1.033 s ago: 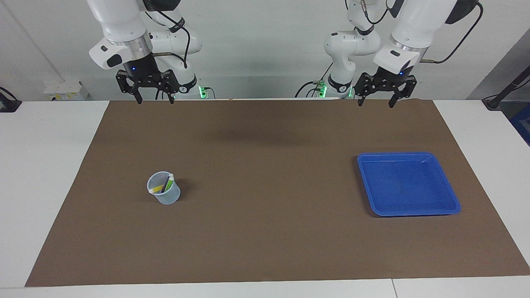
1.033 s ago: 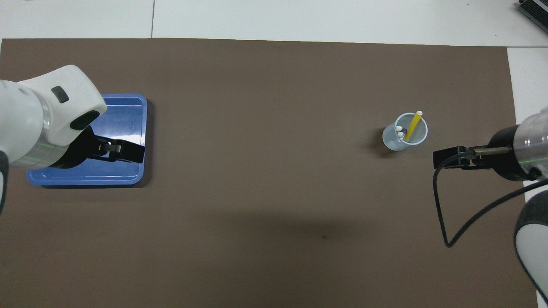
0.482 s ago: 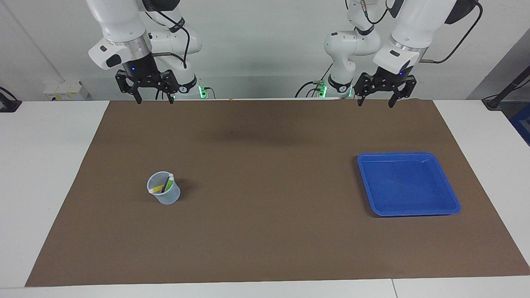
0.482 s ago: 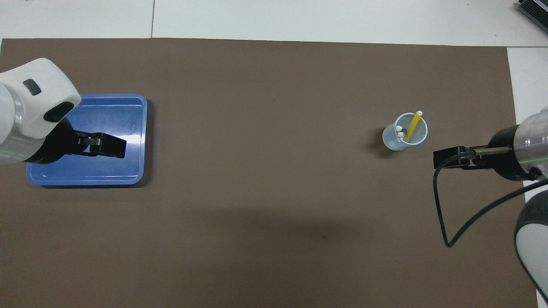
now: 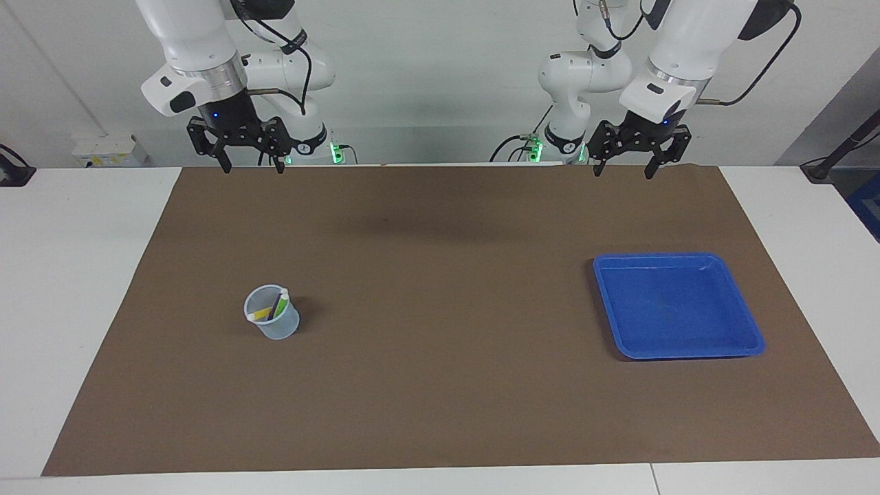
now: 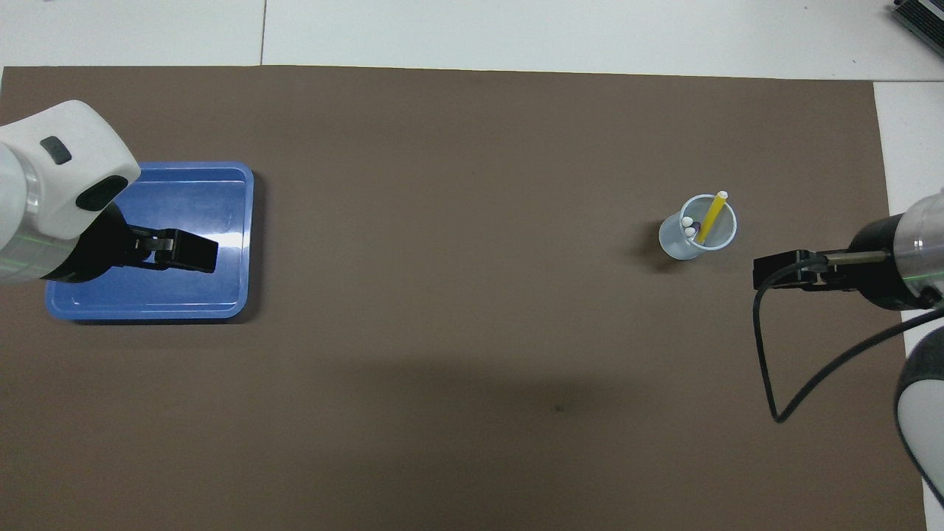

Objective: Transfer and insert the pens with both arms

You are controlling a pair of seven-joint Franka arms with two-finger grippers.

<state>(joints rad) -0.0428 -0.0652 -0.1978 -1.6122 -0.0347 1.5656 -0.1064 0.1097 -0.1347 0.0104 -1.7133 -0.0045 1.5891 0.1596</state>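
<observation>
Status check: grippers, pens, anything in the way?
Left gripper and right gripper open, empty, raised. Pens in cup. Blue tray empty. Nothing blocking.

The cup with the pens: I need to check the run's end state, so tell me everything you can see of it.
The cup is a small, translucent, pale bluish beaker, plastic by its look, with a round open rim. It stands upright on the brown mat toward the right arm's end of the table. Three pens lean inside it, pale ends up; the yellow pen sticks out past the rim. No gripper touches it.
</observation>
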